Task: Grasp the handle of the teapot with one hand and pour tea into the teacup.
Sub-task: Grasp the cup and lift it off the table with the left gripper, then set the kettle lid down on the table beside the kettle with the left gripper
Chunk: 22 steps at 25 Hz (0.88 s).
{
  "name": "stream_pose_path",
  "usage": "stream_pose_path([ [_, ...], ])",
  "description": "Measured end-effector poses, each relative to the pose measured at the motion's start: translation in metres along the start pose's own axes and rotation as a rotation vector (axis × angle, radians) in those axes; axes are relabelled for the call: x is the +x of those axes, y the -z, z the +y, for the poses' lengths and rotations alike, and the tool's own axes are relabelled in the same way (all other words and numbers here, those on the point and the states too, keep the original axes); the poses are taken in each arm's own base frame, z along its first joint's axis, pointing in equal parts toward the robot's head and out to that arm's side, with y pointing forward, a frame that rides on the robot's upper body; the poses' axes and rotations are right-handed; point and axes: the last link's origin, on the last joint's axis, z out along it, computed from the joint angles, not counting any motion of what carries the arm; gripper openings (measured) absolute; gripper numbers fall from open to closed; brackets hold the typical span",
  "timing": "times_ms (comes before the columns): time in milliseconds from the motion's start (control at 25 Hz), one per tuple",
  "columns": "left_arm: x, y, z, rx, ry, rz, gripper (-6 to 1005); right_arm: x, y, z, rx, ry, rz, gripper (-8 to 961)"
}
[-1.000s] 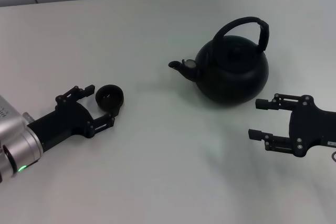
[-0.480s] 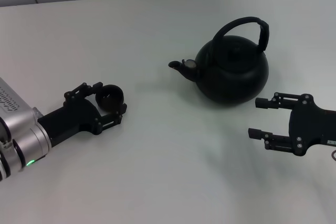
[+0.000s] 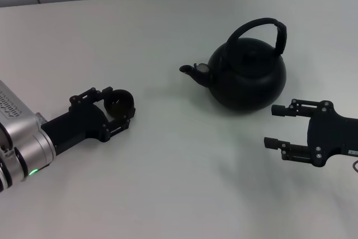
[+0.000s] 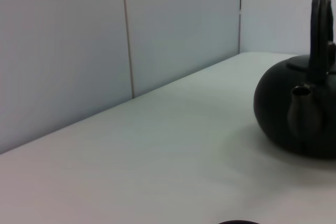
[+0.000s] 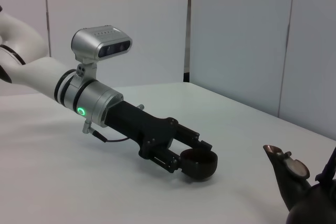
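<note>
Left gripper point(image 3: 116, 112) sits low on the table point(image 3: 168, 183), fingers either side of the teacup point(image 3: 119, 102); they look touching the cup, so it seems gripped. Right wrist view shows the same: cup point(image 5: 199, 163) held between the left gripper's fingers point(image 5: 195, 139), resting on the table. Right gripper point(image 3: 276, 126) has its fingers spread apart, holding nothing, just beside the teapot point(image 3: 248, 74) on its near right side, not touching. Teapot stands upright mid-table, spout point(image 3: 192, 71) pointing toward the cup, well apart from it. Handle point(image 3: 263, 31) arches upright over the pot, free.
</note>
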Motion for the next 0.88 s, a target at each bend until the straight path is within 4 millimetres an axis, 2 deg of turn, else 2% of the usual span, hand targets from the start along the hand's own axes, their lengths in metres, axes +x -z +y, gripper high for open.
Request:
stream_pose_path([
  [120,0.004,-0.001,0.002,-0.02,-0.003,0.026,688,0.0,0.0,0.0,0.0,0.0,0.0,653],
  [360,0.019,-0.017,0.016,-0.1,-0.013,0.062,692,-0.001,0.0,-0.001,0.007,0.001,-0.01,653],
  [440,0.019,-0.017,0.016,-0.1,-0.013,0.062,693,-0.002,0.0,-0.001,0.01,0.002,-0.018,653],
  [480,0.026,-0.028,0.023,-0.132,-0.034,0.065,693,-0.003,0.0,-0.001,0.01,0.002,-0.021,653],
  [880,0.03,-0.042,0.027,-0.138,-0.049,0.029,699,-0.003,0.0,-0.001,0.009,0.003,-0.025,653],
])
